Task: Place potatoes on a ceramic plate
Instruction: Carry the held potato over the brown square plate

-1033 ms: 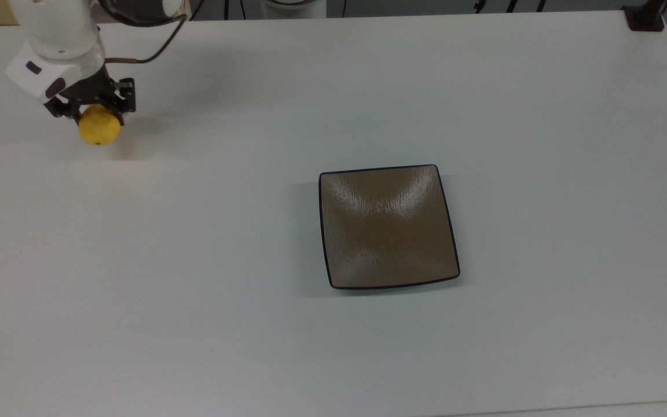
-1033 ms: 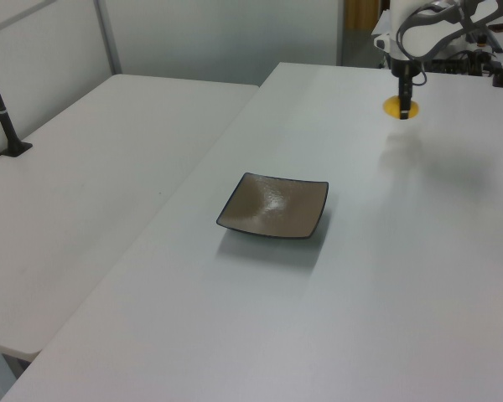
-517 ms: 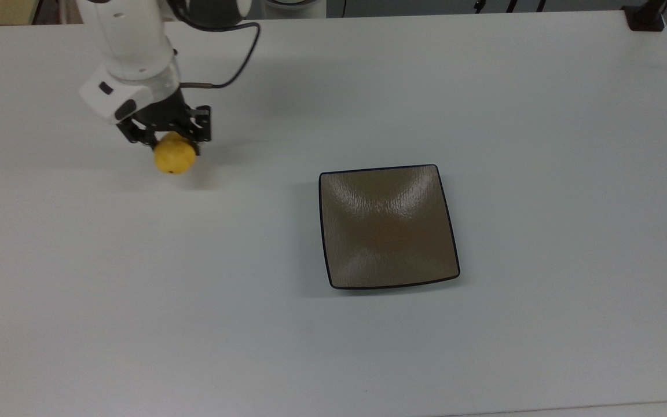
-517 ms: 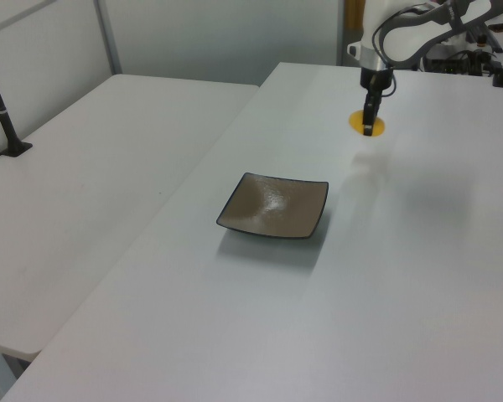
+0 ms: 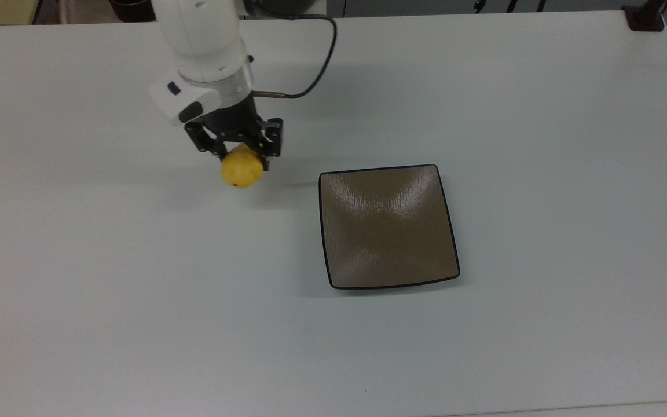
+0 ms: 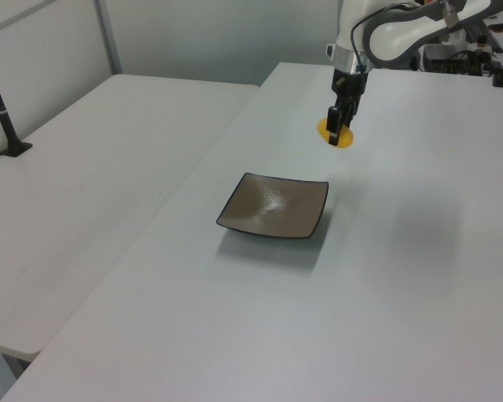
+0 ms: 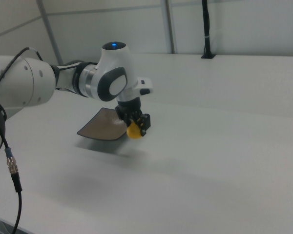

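I have a wide white desk [image 5: 542, 347] under the arm [image 5: 200, 35]. The plate [image 5: 388, 226] lies bare near the desk's middle, nothing on it yet. My pincer [image 5: 235, 152] is clamped on the potato [image 5: 242, 168], carrying it clear above the desk, just off the plate's far corner on the top view's left. I judge the pickup done and the carry well along. What is left: bring the potato over the dished centre, lower it and let go.
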Available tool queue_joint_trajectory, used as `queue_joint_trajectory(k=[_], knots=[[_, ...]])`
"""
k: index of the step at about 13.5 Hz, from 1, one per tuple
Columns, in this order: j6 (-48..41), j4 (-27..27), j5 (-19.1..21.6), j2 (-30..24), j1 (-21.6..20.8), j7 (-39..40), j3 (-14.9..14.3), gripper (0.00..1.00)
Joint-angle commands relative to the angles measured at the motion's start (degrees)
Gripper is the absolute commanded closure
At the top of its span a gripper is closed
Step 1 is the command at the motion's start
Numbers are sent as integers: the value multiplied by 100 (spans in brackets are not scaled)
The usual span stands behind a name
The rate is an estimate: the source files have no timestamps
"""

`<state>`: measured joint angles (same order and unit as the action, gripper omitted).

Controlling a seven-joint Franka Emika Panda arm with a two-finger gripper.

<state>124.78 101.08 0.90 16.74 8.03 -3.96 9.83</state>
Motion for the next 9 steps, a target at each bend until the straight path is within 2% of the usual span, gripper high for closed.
queue_joint_trajectory(k=[1, 3, 5, 6, 8, 9], knots=[[143, -316, 112, 302, -328, -806, 220, 53], [728, -369, 103, 522, -355, -1462, 510, 53], [907, -387, 95, 663, -451, -1869, 608, 52], [916, -387, 95, 707, -512, -1906, 608, 44], [934, -396, 60, 787, -592, -1906, 608, 0], [934, -404, 59, 778, -592, -1915, 617, 0]])
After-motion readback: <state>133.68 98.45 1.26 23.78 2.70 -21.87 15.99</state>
